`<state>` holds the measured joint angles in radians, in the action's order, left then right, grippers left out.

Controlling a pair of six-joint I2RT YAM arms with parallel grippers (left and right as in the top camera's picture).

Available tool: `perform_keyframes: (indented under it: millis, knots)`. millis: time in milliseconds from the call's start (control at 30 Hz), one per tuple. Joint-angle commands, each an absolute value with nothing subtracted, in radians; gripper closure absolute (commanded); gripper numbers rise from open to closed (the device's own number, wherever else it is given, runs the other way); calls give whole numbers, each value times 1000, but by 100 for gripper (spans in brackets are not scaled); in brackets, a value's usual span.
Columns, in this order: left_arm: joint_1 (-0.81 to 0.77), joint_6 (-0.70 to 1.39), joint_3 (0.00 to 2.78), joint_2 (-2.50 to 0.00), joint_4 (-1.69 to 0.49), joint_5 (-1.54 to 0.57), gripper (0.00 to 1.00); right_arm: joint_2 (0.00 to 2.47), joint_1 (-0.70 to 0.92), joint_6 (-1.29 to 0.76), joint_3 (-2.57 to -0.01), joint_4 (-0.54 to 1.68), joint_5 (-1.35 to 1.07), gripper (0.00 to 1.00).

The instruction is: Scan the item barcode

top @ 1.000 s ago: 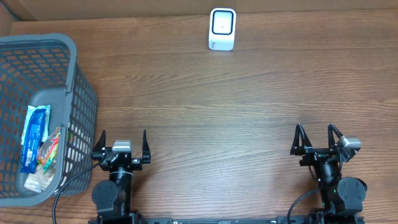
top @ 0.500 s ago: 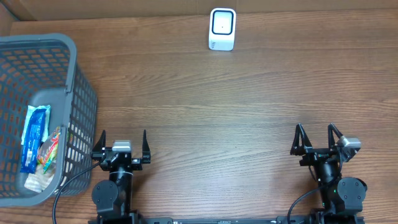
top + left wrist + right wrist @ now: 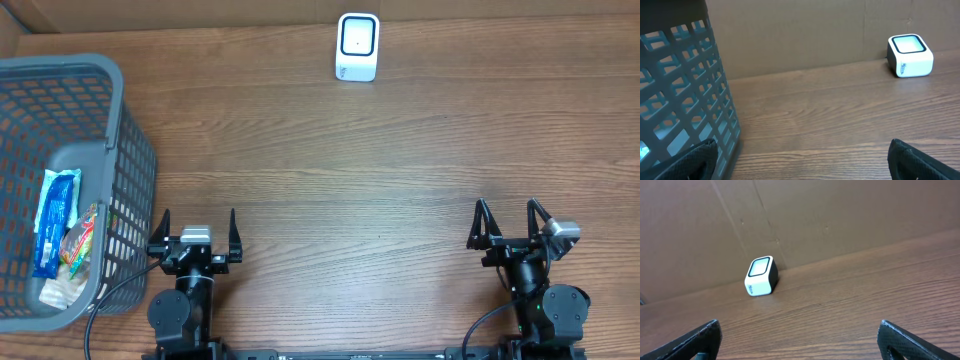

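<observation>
My left gripper (image 3: 197, 217) sits at the near edge of the table (image 3: 380, 160), left of centre. Its fingers are spread wide w/ nothing between them. My right gripper (image 3: 508, 206) is at the near edge too, well over on the right, jaws likewise wide apart & empty. Both point toward the far side.

The grey basket (image 3: 135, 160) stands on the left of the table, its near right corner just beside my left gripper. In the left wrist view its mesh wall fills the left of the frame, close to my left finger (image 3: 687, 161).

Three items lie inside the basket toward its near end. The blue packet (image 3: 55, 220) lies lengthwise, near to far. The red-and-green packet (image 3: 82, 238) is just right of it, prob. touching, though the mesh makes that hard to judge. The pale packet (image 3: 62, 290) lies nearest, below the other two. Any barcode on them is too small to make out from overhead.

The scanner (image 3: 357, 46) is a white block w/ a dark-rimmed window on top. It stands at the far edge of the table, a bit right of centre, close to the cardboard wall (image 3: 840, 215). It's well apart from both grippers & from the basket. In the right wrist view it shows left of centre, in the left wrist view at the far right.
</observation>
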<state>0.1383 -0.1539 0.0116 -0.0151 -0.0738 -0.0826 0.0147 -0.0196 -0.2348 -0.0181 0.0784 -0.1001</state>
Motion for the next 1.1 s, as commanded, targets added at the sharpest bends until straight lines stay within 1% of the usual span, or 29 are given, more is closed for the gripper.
perform_keyframes:
  millis: [0, 267, 600, 867, 1067]
  knots:
    - [142, -157, 5, -7, -70, -94, 0, 3, -27, -233, -8, 73, -103, 0]
    - [142, -157, 5, -7, -70, -94, 0, 3, -27, -233, -8, 73, -98, 0]
    - [142, -157, 5, -7, -70, -93, 0, 3, -27, -232, -12, 70, -204, 0]
    - [142, -123, 5, -7, -69, -105, 0, 3, -27, -231, -54, 146, -253, 0]
    - [142, -88, 5, -7, -43, -177, 1, 3, -27, -231, -98, 169, -283, 0]
